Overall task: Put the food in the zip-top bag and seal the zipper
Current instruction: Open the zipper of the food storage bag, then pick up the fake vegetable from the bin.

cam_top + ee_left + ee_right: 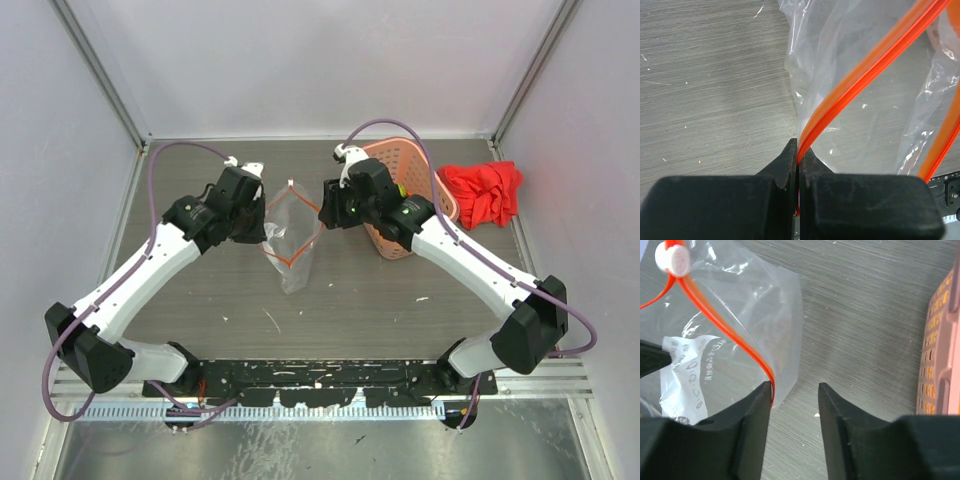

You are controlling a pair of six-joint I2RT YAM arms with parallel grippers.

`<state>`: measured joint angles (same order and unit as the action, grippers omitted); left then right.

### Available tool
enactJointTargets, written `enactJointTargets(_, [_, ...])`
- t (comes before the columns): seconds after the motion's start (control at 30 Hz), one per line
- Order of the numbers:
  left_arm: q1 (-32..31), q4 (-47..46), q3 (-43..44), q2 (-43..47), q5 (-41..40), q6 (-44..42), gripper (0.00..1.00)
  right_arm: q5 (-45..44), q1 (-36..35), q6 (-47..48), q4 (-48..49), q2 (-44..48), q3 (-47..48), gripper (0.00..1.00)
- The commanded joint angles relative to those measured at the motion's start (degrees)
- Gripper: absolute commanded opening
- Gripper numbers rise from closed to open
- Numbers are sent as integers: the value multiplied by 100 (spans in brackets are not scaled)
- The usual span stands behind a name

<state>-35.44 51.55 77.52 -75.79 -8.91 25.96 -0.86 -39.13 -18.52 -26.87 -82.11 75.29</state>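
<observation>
The zip-top bag (292,250) hangs at the table's middle with its mouth spread into a diamond. My left gripper (798,150) is shut on the orange-red zipper (865,70) at the mouth's left corner (264,226). At the mouth's right corner, my right gripper (794,386) stands open. The zipper (747,347) and the bag's edge (785,340) rest against its left finger, and nothing lies between the jaws. A white slider (671,257) sits on the strip's far end. Of the food, only a lime-green bit (401,188) and some orange show inside the basket, behind my right arm.
A pink lattice basket (428,172) stands just right of my right gripper, and its wall (940,340) is close beside the right finger. A red cloth (483,192) lies at the far right, against the wall.
</observation>
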Motion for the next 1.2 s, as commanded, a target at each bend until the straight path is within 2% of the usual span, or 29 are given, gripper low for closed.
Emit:
enactJointTargets(0.0, [37, -18, 235, -59, 109, 39, 0, 408, 34, 65, 394, 336, 239, 53])
enactJointTargets(0.17, [44, -30, 280, -125, 157, 63, 0, 687, 318, 187, 421, 487, 269, 65])
enactJointTargets(0.4, [37, -32, 337, -169, 190, 66, 0, 811, 1313, 393, 333, 520, 197, 76])
enactJointTargets(0.53, [38, -31, 362, -184, 202, 53, 0, 560, 1866, 546, 323, 388, 138, 83])
enactJointTargets(0.77, [40, -48, 386, -226, 242, 50, 0, -194, 2330, 764, 541, -211, 135, 95])
enactJointTargets(0.93, [39, -73, 375, -228, 257, 54, 0, -306, 2548, 803, 795, -829, 170, 99])
enactJointTargets(1.17, [38, -100, 363, -259, 280, 59, 0, -383, 2577, 912, 1276, -1524, 156, 100])
